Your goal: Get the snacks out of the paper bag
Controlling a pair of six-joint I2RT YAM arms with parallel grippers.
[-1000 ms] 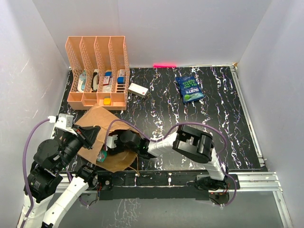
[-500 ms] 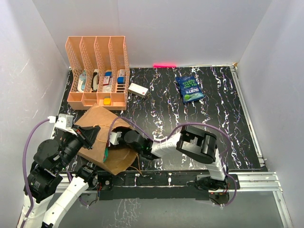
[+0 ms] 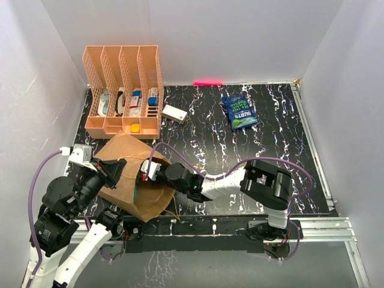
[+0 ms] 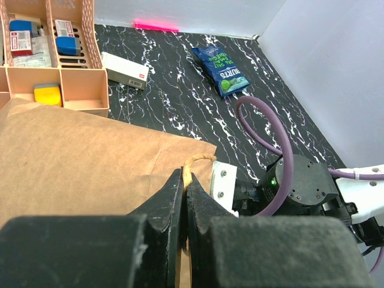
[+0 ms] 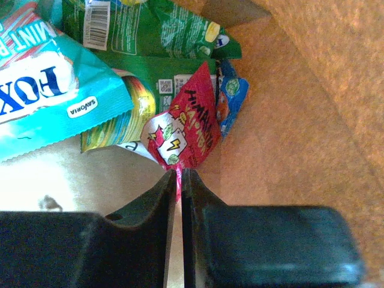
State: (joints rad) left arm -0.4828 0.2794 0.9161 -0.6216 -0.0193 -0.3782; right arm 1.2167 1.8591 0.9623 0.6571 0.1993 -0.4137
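The brown paper bag (image 3: 123,159) lies on its side at the near left, mouth toward the right arm. My left gripper (image 4: 185,175) is shut on its twisted paper handle (image 4: 198,161), holding the mouth up. My right gripper (image 5: 180,172) is inside the bag, shut on the bottom edge of a small red packet (image 5: 186,129). Around it lie a teal bag (image 5: 42,102), green bags (image 5: 162,36) and a small blue packet (image 5: 232,96). In the top view the right gripper (image 3: 146,173) sits at the bag's mouth. One dark blue chip bag (image 3: 240,112) lies on the table at the far right.
An orange mesh rack (image 3: 123,90) with little boxes stands at the back left, and a small white box (image 3: 174,113) lies beside it. White walls close in the black marbled table (image 3: 270,156) on three sides. The right arm's purple cable (image 4: 264,135) loops above the bag's mouth.
My right gripper's jaws have closed from wide open onto the red packet. The right arm's elbow has shifted to the right. The left gripper has kept still on the handle.
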